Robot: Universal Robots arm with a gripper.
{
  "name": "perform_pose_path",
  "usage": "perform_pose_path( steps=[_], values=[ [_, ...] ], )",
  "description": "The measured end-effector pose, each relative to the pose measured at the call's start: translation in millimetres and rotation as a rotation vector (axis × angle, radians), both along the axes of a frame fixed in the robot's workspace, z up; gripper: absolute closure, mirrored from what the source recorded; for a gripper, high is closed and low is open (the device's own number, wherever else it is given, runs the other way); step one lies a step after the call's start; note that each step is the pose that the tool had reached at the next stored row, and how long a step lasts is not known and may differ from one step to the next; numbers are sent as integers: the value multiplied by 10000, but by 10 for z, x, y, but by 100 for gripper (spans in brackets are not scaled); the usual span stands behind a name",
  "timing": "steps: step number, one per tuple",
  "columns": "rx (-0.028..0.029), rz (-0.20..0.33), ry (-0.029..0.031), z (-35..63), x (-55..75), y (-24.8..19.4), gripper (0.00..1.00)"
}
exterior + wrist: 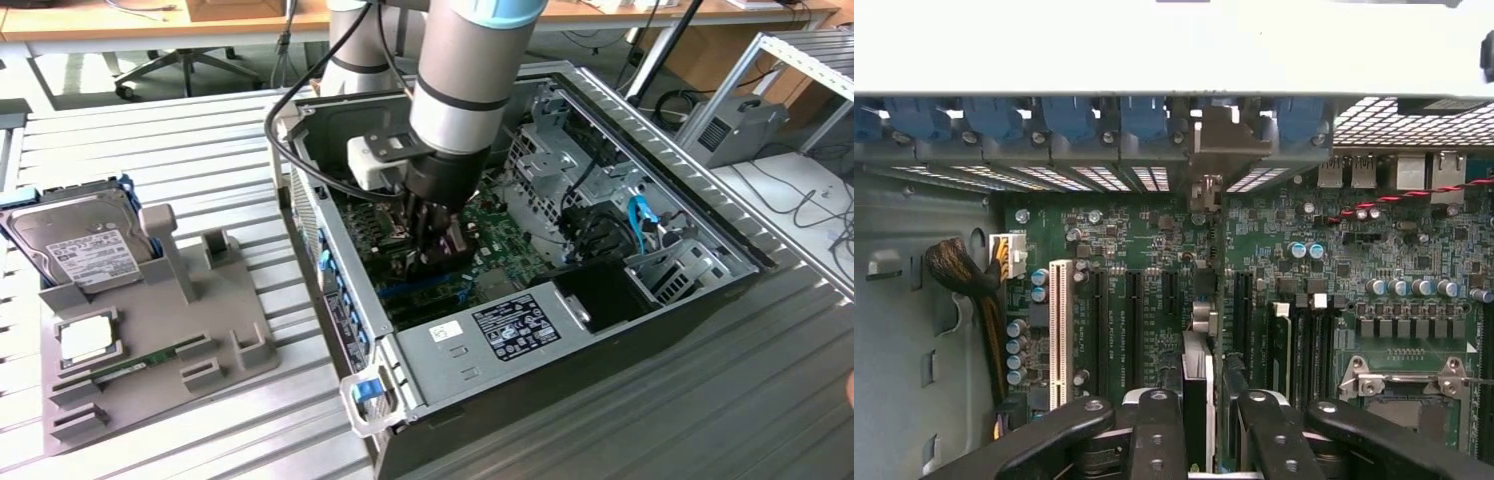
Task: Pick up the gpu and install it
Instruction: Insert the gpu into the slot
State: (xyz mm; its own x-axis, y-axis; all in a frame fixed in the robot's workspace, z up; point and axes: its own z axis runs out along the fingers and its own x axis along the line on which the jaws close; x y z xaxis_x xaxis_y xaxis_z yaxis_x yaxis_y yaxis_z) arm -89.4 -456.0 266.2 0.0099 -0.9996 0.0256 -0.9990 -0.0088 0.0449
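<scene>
A gray tray (147,340) on the counter (200,140) holds a hard drive (80,250). Further right, the gripper (434,240) reaches into the open computer case (561,330). Its jaws are squeezed shut on the gpu (1197,395), standing on edge over the green board (1154,260).

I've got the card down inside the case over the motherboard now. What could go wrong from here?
1. The gpu, held edge-on in the tool, may sit slightly off its slot; pushing then could strain the motherboard.
2. Its silver bracket has to meet the rear opening by the blue latches; it might catch there.
3. The arm sits deep in the case, near the black cable, which could snag.
</scene>
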Motion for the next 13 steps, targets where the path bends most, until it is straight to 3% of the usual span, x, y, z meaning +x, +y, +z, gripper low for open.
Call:
perform_pose_path(
  steps=[8, 13],
  values=[
    [1, 1, 0, -8, 0, 1, 74],
    [35, -1, 0, -16, 0, 29, 74]
  ],
)
